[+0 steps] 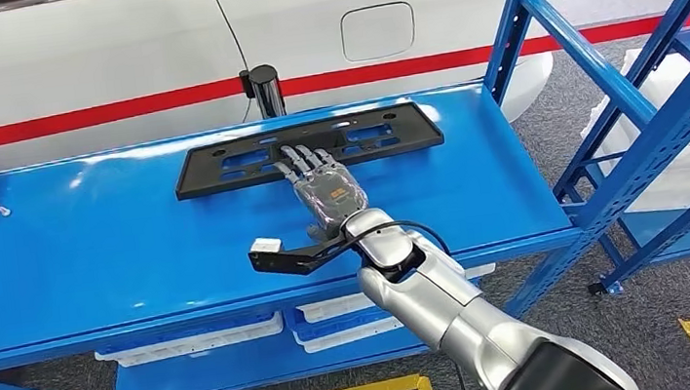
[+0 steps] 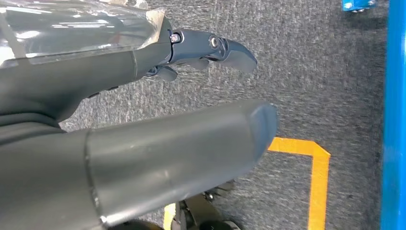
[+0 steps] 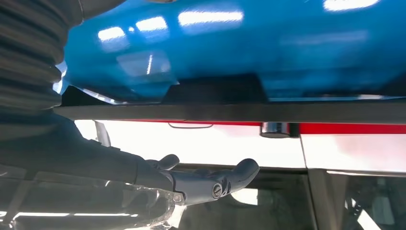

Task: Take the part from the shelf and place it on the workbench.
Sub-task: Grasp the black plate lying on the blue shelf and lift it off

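Right hand [image 1: 325, 189] hovers, fingers spread, above the near edge of the black plate [image 1: 308, 147], holding nothing. That plate lies flat toward the back of the blue shelf [image 1: 92, 243]. Left hand [image 2: 143, 120] hangs empty, fingers apart, above grey carpet [image 2: 306, 76].
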{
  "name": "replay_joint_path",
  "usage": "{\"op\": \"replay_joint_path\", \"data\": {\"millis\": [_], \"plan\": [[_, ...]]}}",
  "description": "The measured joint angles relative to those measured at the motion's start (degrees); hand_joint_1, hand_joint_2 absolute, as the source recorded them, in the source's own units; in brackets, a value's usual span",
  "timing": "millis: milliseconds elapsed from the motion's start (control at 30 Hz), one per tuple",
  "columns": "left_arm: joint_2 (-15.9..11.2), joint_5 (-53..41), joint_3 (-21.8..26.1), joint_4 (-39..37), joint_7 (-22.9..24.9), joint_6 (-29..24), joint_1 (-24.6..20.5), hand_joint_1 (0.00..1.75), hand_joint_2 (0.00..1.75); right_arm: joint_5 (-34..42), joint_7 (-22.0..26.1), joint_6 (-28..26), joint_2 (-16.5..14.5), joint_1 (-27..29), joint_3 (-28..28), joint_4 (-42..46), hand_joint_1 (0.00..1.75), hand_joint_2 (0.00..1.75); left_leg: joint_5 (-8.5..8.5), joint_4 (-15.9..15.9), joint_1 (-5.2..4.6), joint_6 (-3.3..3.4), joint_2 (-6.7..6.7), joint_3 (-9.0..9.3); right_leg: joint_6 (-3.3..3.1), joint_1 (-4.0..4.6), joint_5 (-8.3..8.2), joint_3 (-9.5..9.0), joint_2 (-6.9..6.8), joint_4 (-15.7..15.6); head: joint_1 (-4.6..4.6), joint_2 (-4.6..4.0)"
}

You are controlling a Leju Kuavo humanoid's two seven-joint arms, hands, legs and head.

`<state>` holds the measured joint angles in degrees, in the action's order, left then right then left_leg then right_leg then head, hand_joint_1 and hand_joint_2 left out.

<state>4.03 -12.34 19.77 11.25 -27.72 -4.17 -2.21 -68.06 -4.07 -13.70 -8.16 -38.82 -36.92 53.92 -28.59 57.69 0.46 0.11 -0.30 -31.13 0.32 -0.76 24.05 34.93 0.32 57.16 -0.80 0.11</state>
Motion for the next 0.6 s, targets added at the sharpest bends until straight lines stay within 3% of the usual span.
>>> {"op": "replay_joint_path", "data": {"millis": [67, 133, 167, 200, 233, 300, 333, 400, 500, 533, 600], "plan": [[-0.03, -0.16, -0.02, 0.02, -0.02, -0.03, -0.03, 0.0, 0.0, -0.02, -0.01, 0.05, -0.05, -0.21, 0.06, 0.21, 0.0, 1.75, -2.15, 4.81, 0.29, -0.71, 0.08, -2.34, -0.78, -0.32, 0.41, -0.84, 0.06, -0.19, 0.16, 0.0], [-0.01, -0.27, -0.03, 0.0, 0.0, -0.04, 0.02, 0.0, 0.0, -0.01, -0.04, 0.11, -0.08, -0.28, 0.06, 0.15, 0.0, 1.75, -4.61, 12.42, 0.55, -1.27, 0.12, -6.96, -1.26, -0.24, 0.96, -1.39, 0.09, -0.17, 0.24, 0.0], [-0.01, -0.29, -0.02, -0.01, 0.03, -0.06, 0.08, 0.0, 0.0, -0.01, -0.06, 0.13, -0.07, -0.25, 0.07, 0.07, 0.0, 1.75, -4.85, 14.97, 0.66, -1.44, 0.13, -8.97, -1.35, -0.2, 1.24, -1.65, 0.12, -0.16, 0.24, 0.0], [-0.02, -0.32, -0.02, -0.02, 0.05, -0.07, 0.13, 0.0, 0.0, -0.01, -0.09, 0.13, -0.07, -0.22, 0.1, -0.02, 0.0, 1.75, -3.87, 15.38, 0.74, -1.52, 0.14, -10.02, -1.3, -0.18, 1.56, -2.0, 0.19, -0.16, 0.24, 0.0], [-0.04, -0.37, -0.01, -0.02, 0.06, -0.08, 0.15, 0.0, 0.0, -0.02, -0.11, 0.12, -0.06, -0.21, 0.14, -0.1, 0.0, 1.75, -1.76, 13.51, 0.82, -1.5, 0.15, -9.9, -1.2, -0.18, 1.89, -2.44, 0.27, -0.15, 0.24, 0.0], [-0.1, -0.43, -0.01, -0.03, 0.08, -0.09, 0.13, 0.0, 0.0, -0.02, -0.14, 0.11, -0.06, -0.29, 0.22, -0.17, 0.0, 1.75, 3.31, 5.91, 0.86, -1.22, 0.15, -7.17, -0.82, -0.17, 2.66, -3.46, 0.37, -0.19, 0.22, 0.0], [-0.1, -0.47, -0.02, -0.03, 0.08, -0.09, 0.1, 0.0, 0.0, -0.02, -0.16, 0.11, -0.04, -0.44, 0.25, -0.18, 0.0, 1.75, 4.67, 2.58, 0.73, -0.99, 0.13, -5.6, -0.54, -0.02, 3.03, -3.8, 0.39, -0.19, 0.21, 0.0], [-0.1, -0.52, -0.02, -0.03, 0.1, -0.09, -0.04, 0.0, 0.0, -0.02, -0.18, 0.11, -0.01, -0.73, 0.28, -0.23, 0.0, 1.75, 4.8, -0.11, 0.33, -0.3, 0.08, -4.09, 0.08, 0.15, 3.5, -4.03, 0.38, -0.3, 0.17, 0.0], [-0.03, -0.53, -0.01, -0.03, 0.11, -0.09, -0.02, 0.0, 0.0, -0.02, -0.19, 0.09, 0.01, -0.85, 0.43, -0.28, 0.0, 1.75, 4.42, -0.85, 0.18, 0.96, 0.06, -3.39, 1.02, 0.16, 4.12, -3.87, 0.26, 0.08, 0.07, 0.0], [-0.01, -0.53, -0.01, -0.03, 0.1, -0.09, 0.01, 0.0, 0.0, -0.02, -0.19, 0.08, 0.01, -0.91, 0.51, -0.27, 0.0, 1.75, 4.39, -1.17, 0.25, 1.37, 0.08, -3.0, 1.15, 0.18, 4.73, -3.15, 0.18, 1.52, 0.07, 0.0], [-0.02, -0.53, -0.01, -0.03, 0.1, -0.09, -0.01, 0.0, 0.0, -0.02, -0.19, 0.07, 0.1, -0.93, 0.64, -0.31, 0.0, 1.75, 4.1, -1.48, 0.23, 2.01, 0.12, -2.39, 0.94, 0.13, 6.83, 0.48, 0.08, 7.95, 0.02, 0.0]]}}
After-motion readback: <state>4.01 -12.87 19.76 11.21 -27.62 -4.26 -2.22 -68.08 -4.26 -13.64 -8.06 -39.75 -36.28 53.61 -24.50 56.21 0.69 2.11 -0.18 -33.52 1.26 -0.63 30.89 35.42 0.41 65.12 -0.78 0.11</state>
